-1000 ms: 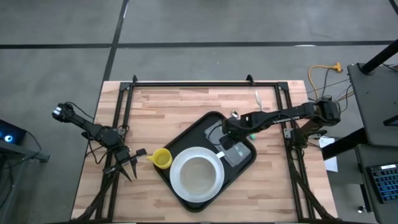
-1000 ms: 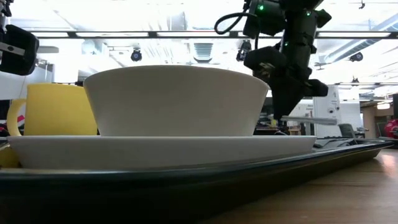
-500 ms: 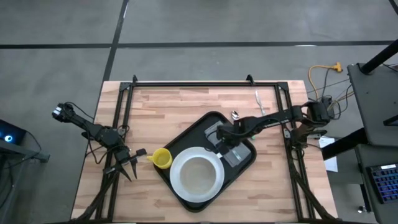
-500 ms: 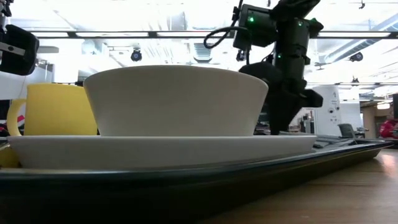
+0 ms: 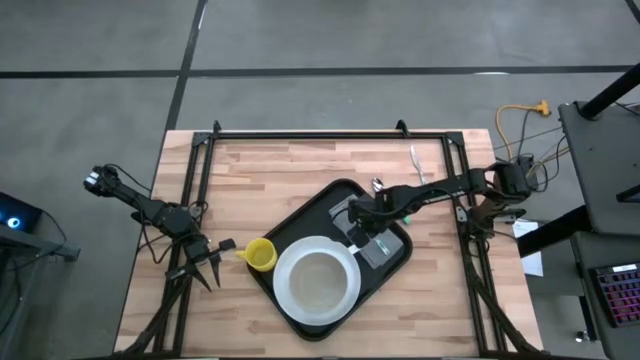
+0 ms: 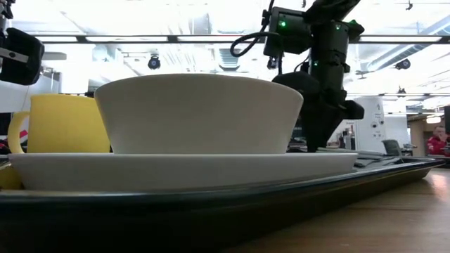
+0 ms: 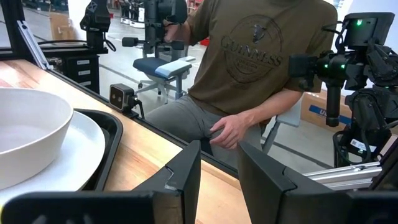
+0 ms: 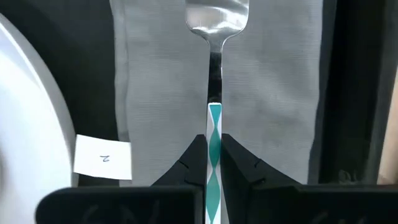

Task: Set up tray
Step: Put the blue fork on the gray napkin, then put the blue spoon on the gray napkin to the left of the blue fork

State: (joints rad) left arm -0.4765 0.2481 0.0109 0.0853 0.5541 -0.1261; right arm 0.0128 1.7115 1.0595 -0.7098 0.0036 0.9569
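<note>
The black tray [image 5: 318,208] lies askew at mid-table. On it a white plate [image 5: 290,300] carries a white bowl [image 6: 197,112], and a grey napkin [image 8: 273,93] lies beside them. A yellow cup [image 5: 260,255] stands at the tray's left corner. My right gripper [image 8: 214,140] is low over the napkin [image 5: 388,250], shut on a fork [image 8: 216,56] with a teal-and-white handle. My left gripper [image 7: 219,155] waits open near the table's left edge [image 5: 208,265]. My right gripper pinches the fork's patterned handle [image 8: 214,121] between its two fingers, which slant down from the table's right side. The fork runs straight on ahead of the fingers, its head [image 8: 216,15] over the napkin. Whether it rests on the cloth I cannot tell.
A small white label [image 8: 102,157] lies at the napkin's edge by the plate. Two more utensils [image 5: 378,185] [image 5: 414,158] lie on the wood beyond the tray. Black frame rails [image 5: 300,137] edge the table. A person sits beyond the table [image 7: 261,68].
My right gripper has come down with the fork, moving toward the table's left and near edges, until it is low over the napkin beside the plate. It is still sinking slowly. Its fingers stayed shut on the handle.
</note>
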